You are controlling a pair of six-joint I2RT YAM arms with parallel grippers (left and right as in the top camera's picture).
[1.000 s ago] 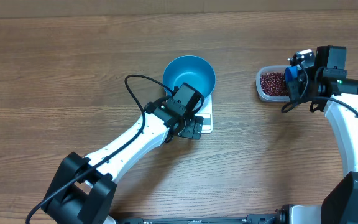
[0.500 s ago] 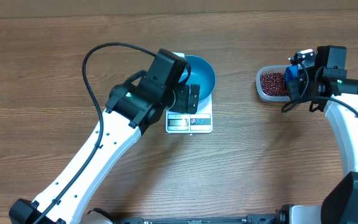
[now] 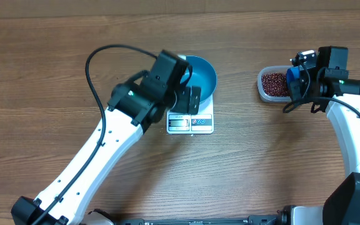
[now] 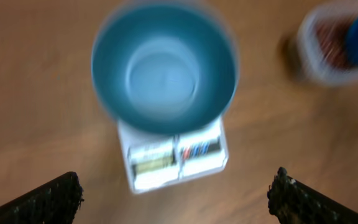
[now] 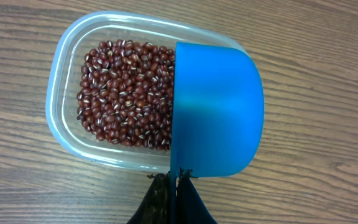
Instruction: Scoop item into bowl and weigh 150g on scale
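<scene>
- Compared with one second before, the left arm (image 3: 114, 140) stands farther toward the upper left of the overhead frame, so the front strip of the scale (image 3: 190, 123) is uncovered; the right arm (image 3: 349, 125) holds the same pose.
- One left gripper (image 4: 176, 180): released, its two dark fingers (image 4: 51, 200) spread to the lower left and lower right corners of the left wrist view, grasping nothing.
- One bowl (image 4: 165, 68): bright blue, round and upright, resting on the scale at centre frame. Its smooth inside faces the camera, and this view is blurred.
- One scale: white and square, with two small panels side by side along its lower edge, protruding below the bowl.
- One right gripper (image 5: 174, 186): clenched at the lower edge of one blue scoop (image 5: 216, 112), at the bottom centre of the right wrist view.
- The scoop shows its rounded back and covers the right end of one clear tub (image 5: 58, 81); whether it touches the contents cannot be told.
- Beans (image 5: 126, 93): many small red-brown grains, too many to count, all lying inside the tub at the upper right of the overhead frame, well apart from the bowl.
- One wooden table (image 3: 42, 62) carries the scale and the tub.
</scene>
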